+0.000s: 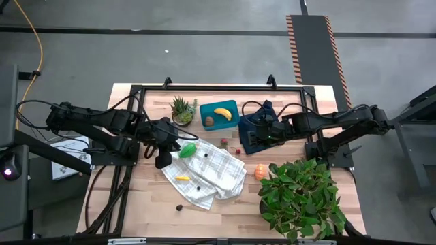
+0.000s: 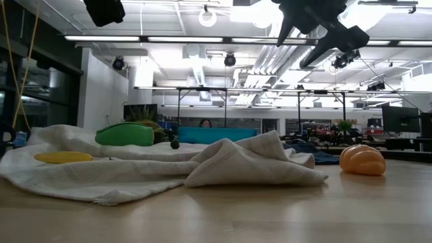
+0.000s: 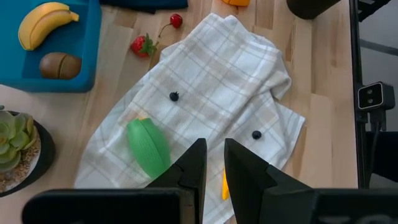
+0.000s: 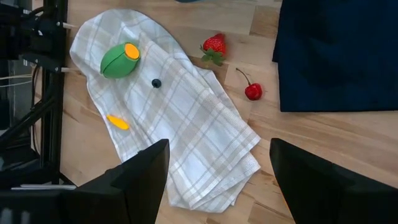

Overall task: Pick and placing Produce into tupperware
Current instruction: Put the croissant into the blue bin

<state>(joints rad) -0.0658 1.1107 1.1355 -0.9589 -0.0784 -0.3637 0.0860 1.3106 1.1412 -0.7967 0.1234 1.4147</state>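
Note:
The teal tupperware [image 1: 219, 114] [image 3: 43, 68] holds the yellow banana [image 3: 45, 22] and a brown piece [image 3: 60, 65]. A green piece [image 1: 188, 150] [image 3: 148, 147], a small yellow piece [image 1: 182, 177] and dark berries [image 3: 174, 96] lie on a checked cloth [image 1: 211, 173]. An orange piece [image 1: 261, 171] [image 2: 362, 160], a strawberry [image 4: 214, 45] and a cherry [image 4: 253, 91] rest on the bare wood. My left gripper [image 1: 163, 155] [image 3: 215, 155] hovers shut and empty above the cloth, beside the green piece. My right gripper [image 1: 255, 133] [image 4: 219, 162] hangs partly open above the table near the navy cloth.
A dark navy cloth [image 1: 262, 126] [image 4: 336, 56] lies right of the tupperware. A small spiky potted plant [image 1: 182, 110] stands left of it. A big leafy plant [image 1: 303, 197] fills the table's near right corner. One dark berry [image 1: 179, 207] sits on the wood near the near edge.

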